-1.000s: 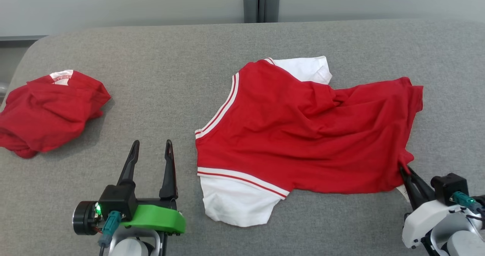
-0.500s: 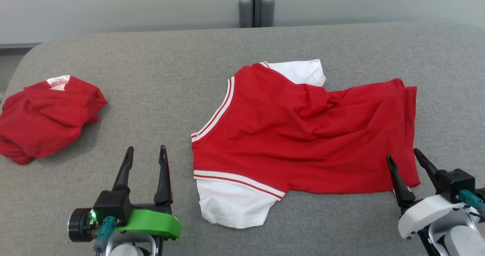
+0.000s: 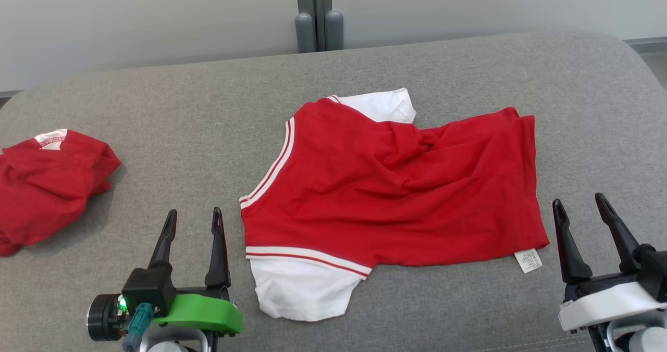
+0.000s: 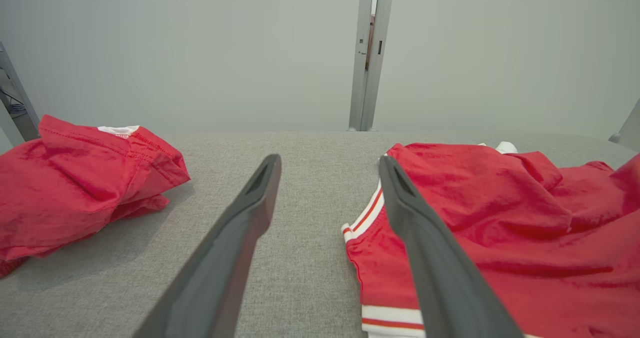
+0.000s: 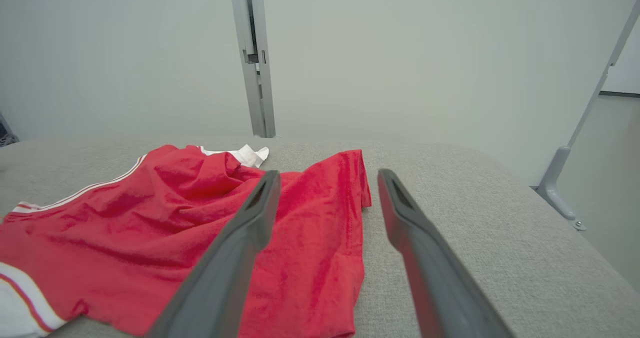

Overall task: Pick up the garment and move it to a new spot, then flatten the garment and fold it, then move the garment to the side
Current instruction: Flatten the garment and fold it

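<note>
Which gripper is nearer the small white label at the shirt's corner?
Right. The right gripper stands open just to the right of the label; the left gripper stands open past the opposite end of the shirt.

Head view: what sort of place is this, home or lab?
Probably a lab or test bay, not a home: a grey fabric-covered table with rounded corners, a bare pale wall with a grey metal post behind it, and a red T-shirt with white sleeves spread out on it.
</note>
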`<state>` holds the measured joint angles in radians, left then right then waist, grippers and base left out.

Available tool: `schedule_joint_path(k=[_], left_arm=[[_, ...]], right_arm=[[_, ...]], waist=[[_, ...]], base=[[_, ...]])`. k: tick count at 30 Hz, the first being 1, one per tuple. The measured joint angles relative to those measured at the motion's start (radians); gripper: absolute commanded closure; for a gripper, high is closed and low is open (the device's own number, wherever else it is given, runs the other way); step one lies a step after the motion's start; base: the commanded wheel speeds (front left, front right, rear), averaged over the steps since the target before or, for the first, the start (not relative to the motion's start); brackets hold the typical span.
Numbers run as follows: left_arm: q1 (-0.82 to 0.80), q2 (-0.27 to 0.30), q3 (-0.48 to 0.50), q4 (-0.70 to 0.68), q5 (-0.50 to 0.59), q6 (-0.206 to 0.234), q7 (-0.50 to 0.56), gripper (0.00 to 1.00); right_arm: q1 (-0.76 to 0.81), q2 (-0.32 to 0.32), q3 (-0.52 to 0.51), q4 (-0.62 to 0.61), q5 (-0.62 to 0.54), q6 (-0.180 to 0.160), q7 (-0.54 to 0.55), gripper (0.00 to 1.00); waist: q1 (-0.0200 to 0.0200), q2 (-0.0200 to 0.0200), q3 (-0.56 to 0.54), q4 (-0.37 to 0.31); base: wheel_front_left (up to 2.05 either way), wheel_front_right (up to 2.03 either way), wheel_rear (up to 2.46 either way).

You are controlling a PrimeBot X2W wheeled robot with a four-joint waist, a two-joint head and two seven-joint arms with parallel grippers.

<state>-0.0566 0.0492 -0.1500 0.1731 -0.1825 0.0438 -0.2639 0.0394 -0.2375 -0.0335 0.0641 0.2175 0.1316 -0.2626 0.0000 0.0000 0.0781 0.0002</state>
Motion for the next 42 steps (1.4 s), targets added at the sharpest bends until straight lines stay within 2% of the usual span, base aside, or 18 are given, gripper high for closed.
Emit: schedule_joint_path(k=[10,23,30,31,32,33,34,39,42], left_arm=[[-0.009,0.0,0.005,0.098,0.013,-0.036,0.0,0.0],[-0.138,0.004,-0.008,0.402,0.019,-0.098,0.0,0.0],[-0.198,0.003,-0.021,0.55,0.008,-0.107,0.0,0.0],[-0.218,0.003,-0.027,0.581,0.001,-0.114,-0.001,0.15],[-0.226,0.003,-0.031,0.591,-0.001,-0.117,-0.001,0.58],[-0.233,0.003,-0.033,0.594,-0.003,-0.121,-0.001,0.87],[-0.242,0.002,-0.035,0.595,-0.006,-0.123,-0.001,1.0],[-0.253,0.001,-0.039,0.592,-0.016,-0.124,-0.001,1.0],[-0.253,0.0,-0.007,0.556,-0.026,-0.11,-0.001,1.0]], right_arm=[[0.027,0.022,0.023,-0.033,-0.01,0.0,0.0,0.0],[-0.01,0.019,0.068,-0.038,-0.002,0.0,0.0,0.0],[-0.028,0.01,0.067,-0.028,0.009,0.0,0.0,0.0],[-0.031,0.009,0.067,-0.027,0.009,0.0,0.0,0.0],[-0.032,0.009,0.066,-0.027,0.009,0.0,0.0,0.0],[-0.033,0.01,0.065,-0.026,0.009,0.0,0.0,0.0],[-0.034,0.01,0.063,-0.026,0.009,0.0,0.0,0.0],[-0.037,0.009,0.058,-0.024,0.009,0.0,0.0,0.0],[-0.039,0.008,0.053,-0.022,0.01,0.0,0.0,0.0]], waist=[[0.0,0.0,0.005,-0.03],[0.0,0.0,0.049,-0.086],[0.0,0.0,0.077,-0.106],[0.0,0.0,0.081,-0.109],[0.0,0.0,0.083,-0.109],[0.0001,0.0,0.084,-0.109],[0.0,0.0,0.084,-0.109],[0.0,0.0,0.083,-0.101],[0.0,0.0,0.081,-0.094]], base=[[0.0,0.0,0.0],[0.0,0.0,0.0],[0.0,0.0,0.0],[0.0,0.0,0.0],[0.0,0.0,0.0],[0.0,0.0,0.0],[0.0,0.0,0.0],[0.0,0.0,0.0],[0.0,0.0,0.0]])
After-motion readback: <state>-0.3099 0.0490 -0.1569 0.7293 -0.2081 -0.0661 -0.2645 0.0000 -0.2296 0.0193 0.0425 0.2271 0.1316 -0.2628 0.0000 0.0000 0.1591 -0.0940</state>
